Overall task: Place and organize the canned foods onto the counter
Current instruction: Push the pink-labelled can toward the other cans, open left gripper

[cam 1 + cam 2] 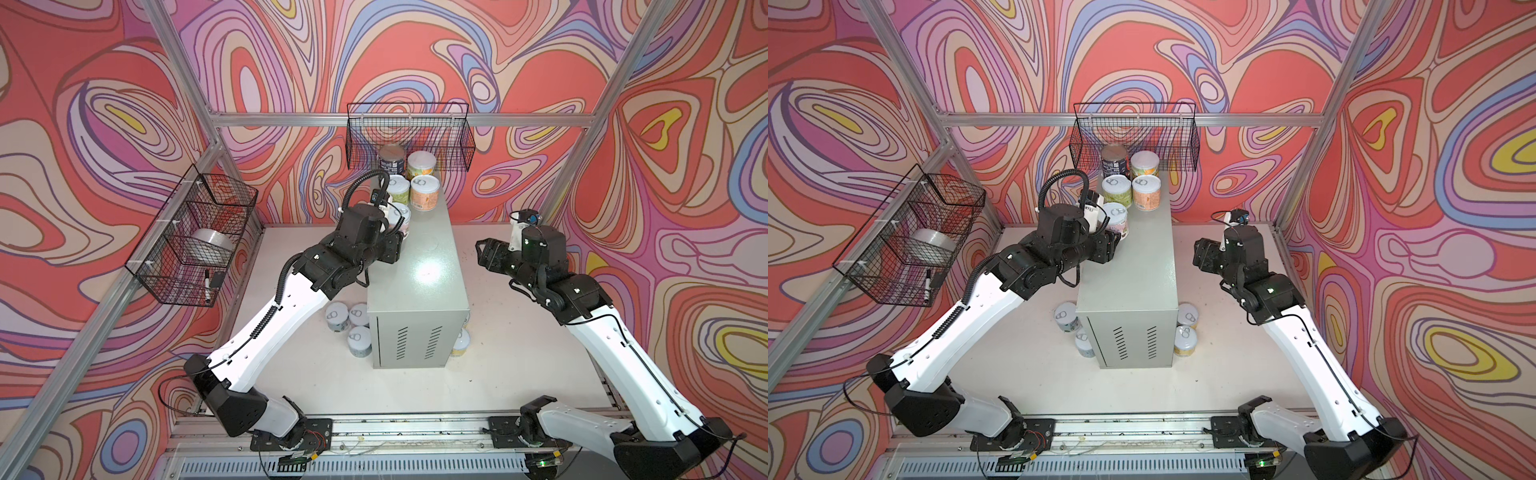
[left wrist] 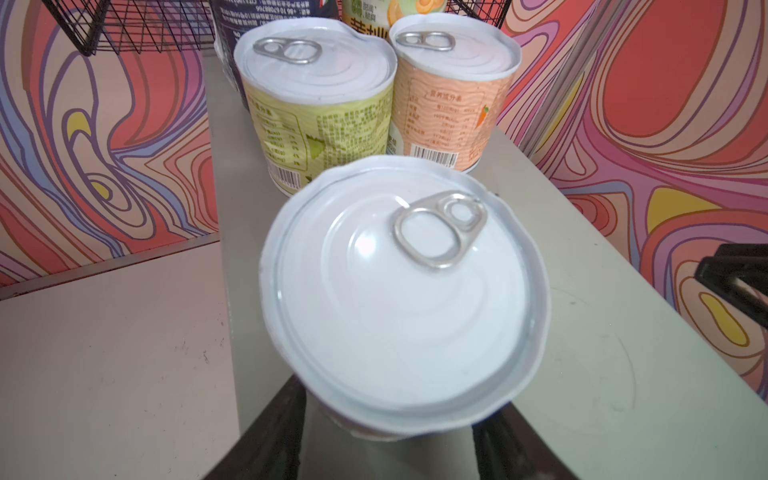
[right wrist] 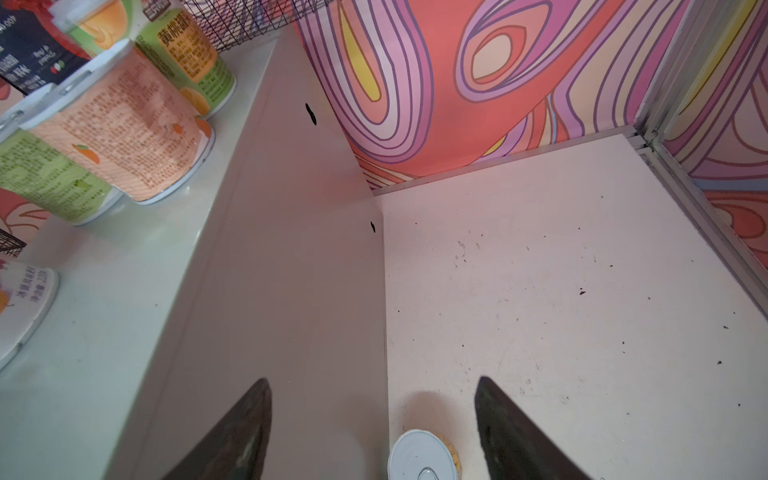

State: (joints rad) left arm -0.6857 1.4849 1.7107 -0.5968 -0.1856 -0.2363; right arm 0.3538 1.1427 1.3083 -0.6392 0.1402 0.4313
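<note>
Grey counter [image 1: 419,266] half filled; four cans up at the far end in a neat square: navy can [image 1: 391,160], yellow can [image 1: 421,164], green can [image 1: 398,187], orange can [image 1: 425,191]; fifth can [image 2: 399,299] up there too, close to the green can on its near side, by the left edge of the top; not let go yet; left to do, by the look of it: three cans [image 1: 359,314] down on the table [image 1: 519,374] to the left of the counter, two cans [image 1: 1187,318] down on the right; so about half done. Left gripper [image 2: 386,419] pinching the fifth can by its sides; dark fingers [image 2: 274,432] low on either side of it, lid [image 2: 374,353] and pull ring [image 2: 440,228] up above them; hard to tell whether sitting on the top or just over it; Right gripper [image 3: 374,382] holding nothing, fingers spread wide, hanging beside the right wall of the counter over the table; one of the two cans down below, between the fingers in the wrist view but well under them, not touched.
</note>
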